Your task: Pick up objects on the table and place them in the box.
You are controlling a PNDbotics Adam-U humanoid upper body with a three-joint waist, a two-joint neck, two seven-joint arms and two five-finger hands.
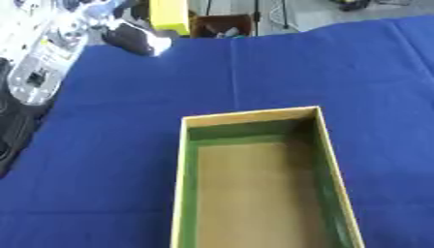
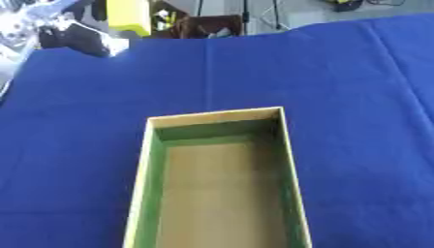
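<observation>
On the blue cloth-covered table stood an empty green-lined cardboard box; your left hand, grip unreadable, should have approached objects slowly.

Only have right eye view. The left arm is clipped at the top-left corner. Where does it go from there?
Observer: In the left eye view its silver forearm runs down the left edge, beside the blue cloth.
Operator: Anything below that?
Observer: A black part lies at the left edge under the forearm, well apart from the box.
</observation>
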